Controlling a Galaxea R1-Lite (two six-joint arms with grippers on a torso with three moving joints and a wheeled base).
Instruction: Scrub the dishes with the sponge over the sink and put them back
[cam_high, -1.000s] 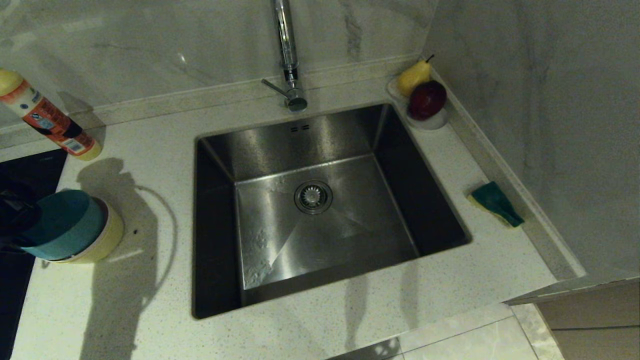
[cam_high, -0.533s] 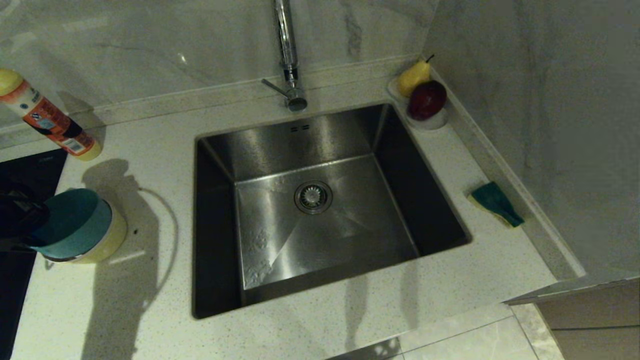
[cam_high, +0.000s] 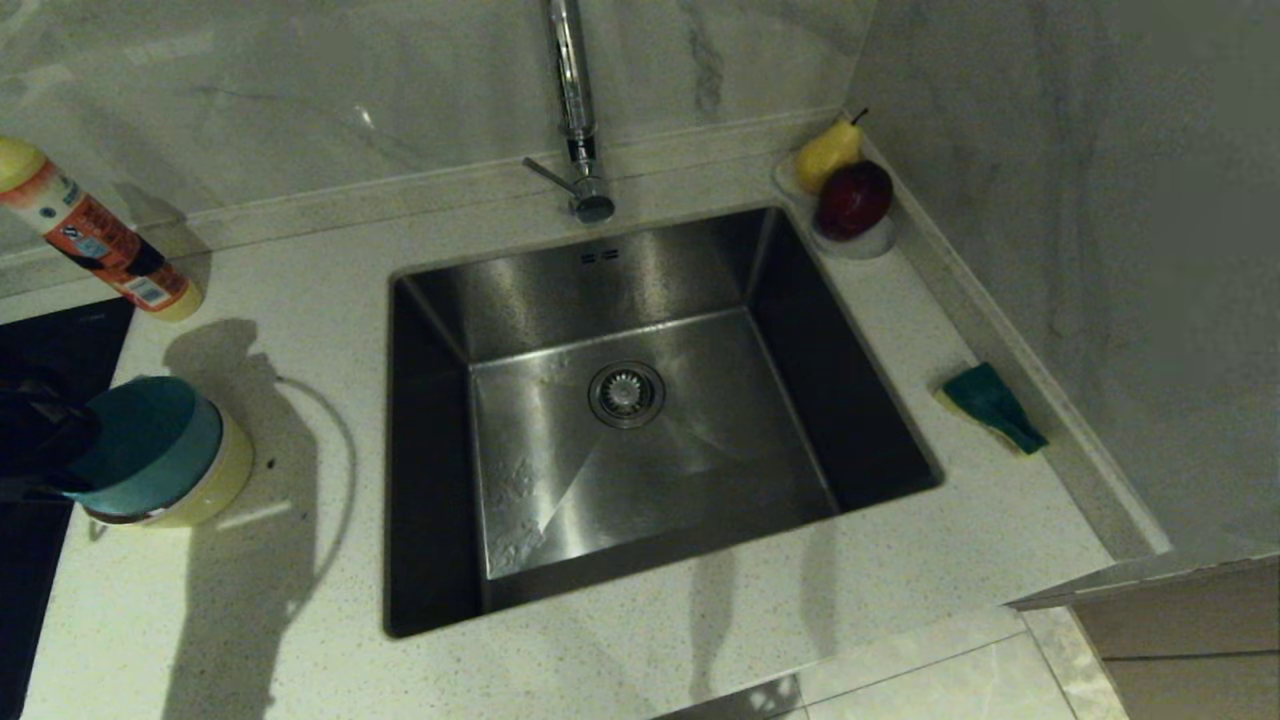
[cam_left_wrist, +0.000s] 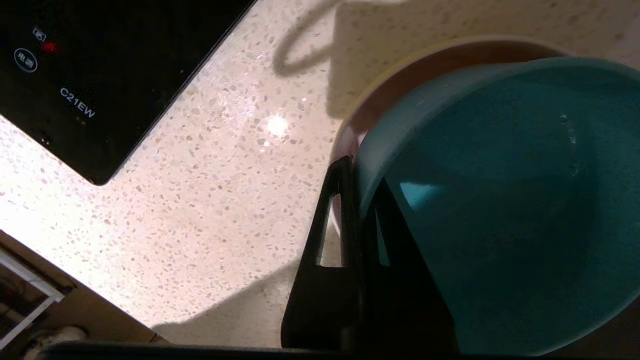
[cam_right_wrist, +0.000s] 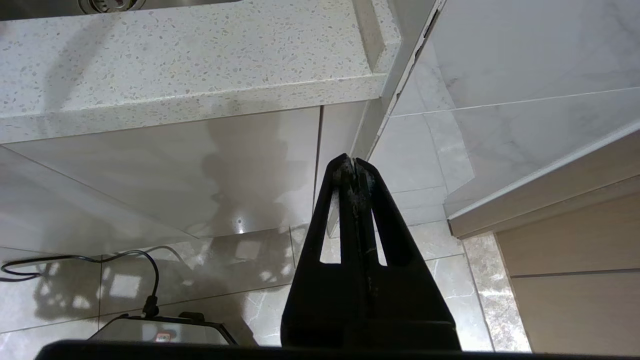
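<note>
**Three bowls stacked, one rim in my left jaws**

Three small round plastic bowls sit nested on the speckled pale stone counter (cam_high: 300, 600), left of the square brushed steel sink (cam_high: 620, 440). My left gripper (cam_left_wrist: 357, 172) is pinching the wall of the top one, the teal blue bowl (cam_high: 140, 445): one finger inside, one outside, pressed together on the thin rim. Under it I see the pale pink bowl (cam_left_wrist: 400, 65) and, outermost, the yellow bowl (cam_high: 225, 480). My right gripper (cam_right_wrist: 354, 167) hangs beyond the counter edge, jaws pressed together on nothing, parked.

I judge this the first step: getting a dish free of the stack. Next I would need to lift the teal bowl clear without dragging the pink one along, since smooth nested plastic tends to cling, then carry it over the basin. The small rectangular sponge (cam_high: 990, 405), dark green scouring face on yellow foam, lies on the counter right of the sink, near the wall; my right arm would have to fetch it.

A chrome tap (cam_high: 572, 110) stands behind the sink, and an orange-labelled bottle (cam_high: 95, 240) stands at far left.
</note>
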